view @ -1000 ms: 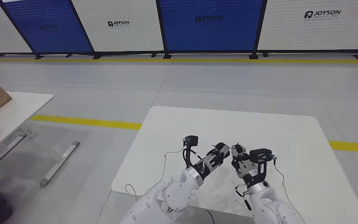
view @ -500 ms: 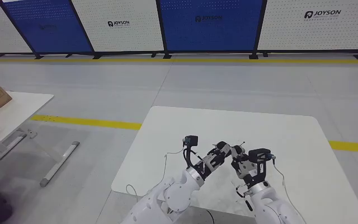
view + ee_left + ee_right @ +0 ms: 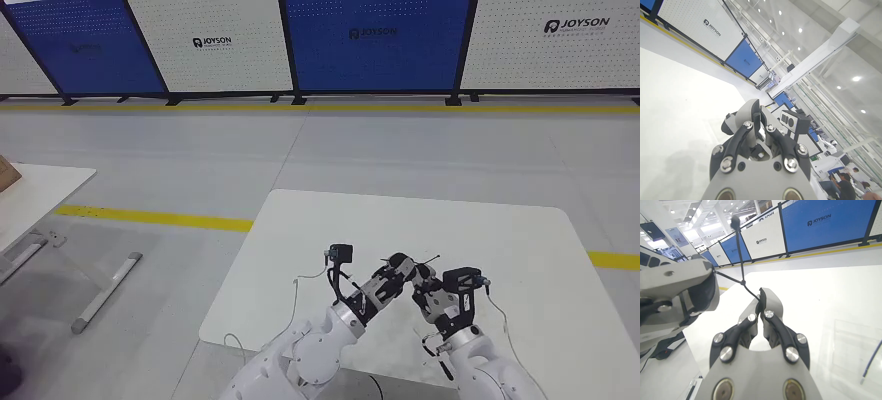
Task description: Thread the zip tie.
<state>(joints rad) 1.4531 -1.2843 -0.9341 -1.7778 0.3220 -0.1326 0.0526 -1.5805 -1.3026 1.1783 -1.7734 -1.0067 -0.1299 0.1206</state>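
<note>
Pinching the zip tie (image 3: 740, 256) mid-air: left claw (image 3: 759, 106), right claw (image 3: 760, 295).

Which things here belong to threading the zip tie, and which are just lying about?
Belong to the job:
- zip tie, black, stretched between the two grippers
- left gripper, shut on it
- right gripper, shut on it

Just about:
- white table under the arms
- neighbouring table off to one side
- barrier panels, blue and white, behind
</note>
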